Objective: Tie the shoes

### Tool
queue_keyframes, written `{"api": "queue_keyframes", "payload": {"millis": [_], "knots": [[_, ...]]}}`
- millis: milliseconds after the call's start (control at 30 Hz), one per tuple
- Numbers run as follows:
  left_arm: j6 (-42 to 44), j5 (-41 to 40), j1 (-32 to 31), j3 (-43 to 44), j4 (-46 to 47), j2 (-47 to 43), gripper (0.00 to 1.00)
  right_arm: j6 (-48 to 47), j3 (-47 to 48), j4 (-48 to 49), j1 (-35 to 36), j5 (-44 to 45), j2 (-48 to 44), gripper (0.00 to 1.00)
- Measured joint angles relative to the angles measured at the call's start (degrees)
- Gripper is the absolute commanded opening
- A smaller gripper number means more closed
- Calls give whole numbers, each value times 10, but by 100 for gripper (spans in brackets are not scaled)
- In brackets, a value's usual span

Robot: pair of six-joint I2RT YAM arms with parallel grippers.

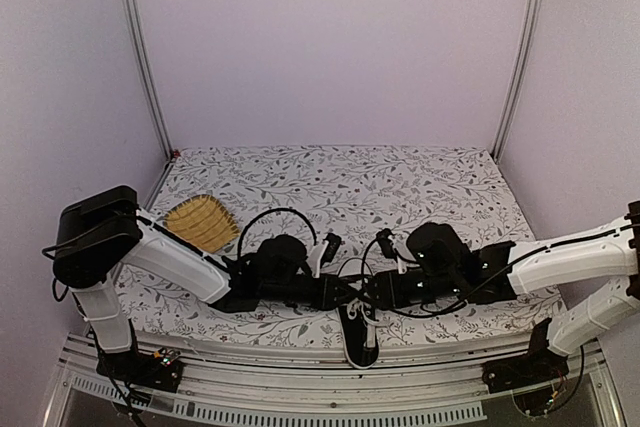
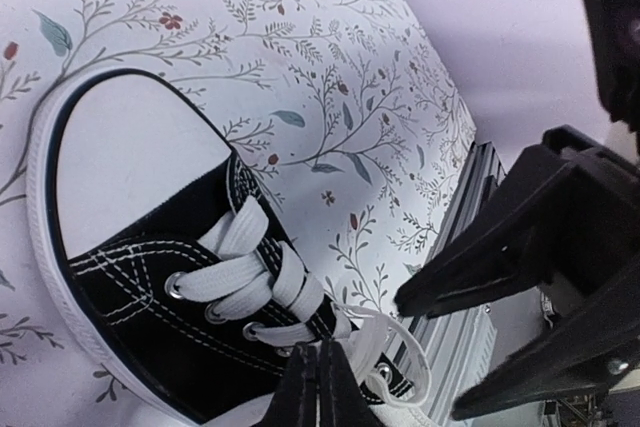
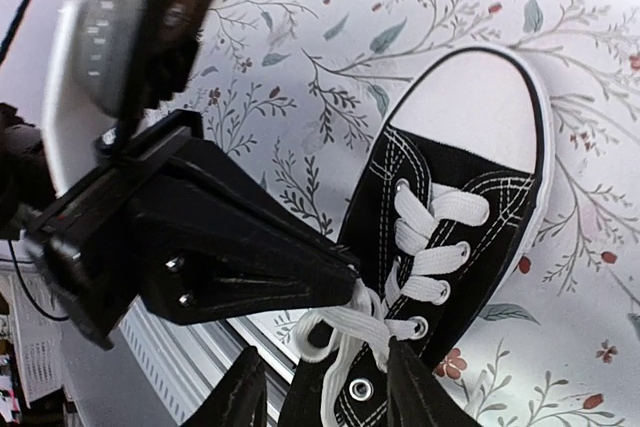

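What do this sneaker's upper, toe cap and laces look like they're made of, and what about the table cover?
The upper looks like matte black canvas: woven texture, white stitching. The toe cap is smooth white, probably rubber. The laces are flat white woven tape; fibre unclear. The table cover seems printed floral cloth, matte.

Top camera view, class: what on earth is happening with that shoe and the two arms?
Both arms meet over the black sneaker, which lies at the near edge of the table. The left pincer is shut, seemingly pinching the white laces near the top eyelets. The right pincer hangs open over the shoe's laces. No finished bow is visible. A yellow mat lies off to the left.
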Motion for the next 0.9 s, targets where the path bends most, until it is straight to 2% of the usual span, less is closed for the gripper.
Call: {"api": "queue_keyframes", "payload": {"millis": [167, 267, 600, 733, 900], "knots": [[-6, 0, 0, -3, 1, 0, 0, -29, -9, -15, 9, 18, -68, 49], [-8, 1, 0, -3, 1, 0, 0, -46, -4, -33, 29, 41, -70, 50], [-10, 6, 0, -4, 1, 0, 0, -86, 130, -143, 138, 153, 72, 47], [-10, 6, 0, -4, 1, 0, 0, -89, 181, -183, 157, 197, 136, 47], [-10, 7, 1, -4, -4, 0, 0, -91, 206, -223, 163, 235, 167, 44]]}}
